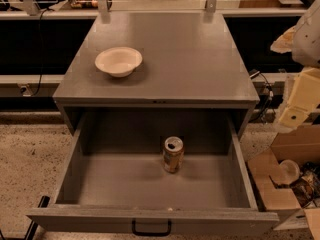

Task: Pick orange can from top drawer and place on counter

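The orange can stands upright inside the open top drawer, near the middle of its floor, silver top and pull tab showing. The drawer is pulled out fully, its black curved handle at the bottom of the view. The grey counter lies above and behind it. My gripper shows as a cream-white arm part at the right edge, level with the counter's front edge. It is to the right of the cabinet, well apart from the can, and holds nothing that I can see.
A cream bowl sits on the left part of the counter. An open cardboard box with clutter stands on the floor to the right of the drawer. Cables hang at the cabinet's right side. Speckled floor lies to the left.
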Controlling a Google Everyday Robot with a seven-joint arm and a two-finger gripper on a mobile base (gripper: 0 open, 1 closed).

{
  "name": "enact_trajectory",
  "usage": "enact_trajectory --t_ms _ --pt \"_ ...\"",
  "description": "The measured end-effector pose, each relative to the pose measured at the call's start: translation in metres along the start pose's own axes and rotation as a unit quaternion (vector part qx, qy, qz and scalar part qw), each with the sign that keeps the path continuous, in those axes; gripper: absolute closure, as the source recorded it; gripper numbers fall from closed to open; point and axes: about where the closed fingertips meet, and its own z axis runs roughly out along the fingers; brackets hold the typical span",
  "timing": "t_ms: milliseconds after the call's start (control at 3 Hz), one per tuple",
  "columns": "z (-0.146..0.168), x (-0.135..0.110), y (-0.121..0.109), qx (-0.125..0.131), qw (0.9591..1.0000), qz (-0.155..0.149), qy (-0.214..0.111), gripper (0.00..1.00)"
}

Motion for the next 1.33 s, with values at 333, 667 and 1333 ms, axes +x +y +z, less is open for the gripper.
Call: enact_trajectory --t_ms 333,667,1333 --pt "0.000 0.000 0.000 0.000 1.0000 0.000 0.000 0.00" --pt "0.036 -0.006 0.008 -0.008 0.9987 0.013 -0.048 0.00" --pt "0.113 -0.024 0.069 -0.040 0.9856 0.019 -0.163 0.00"
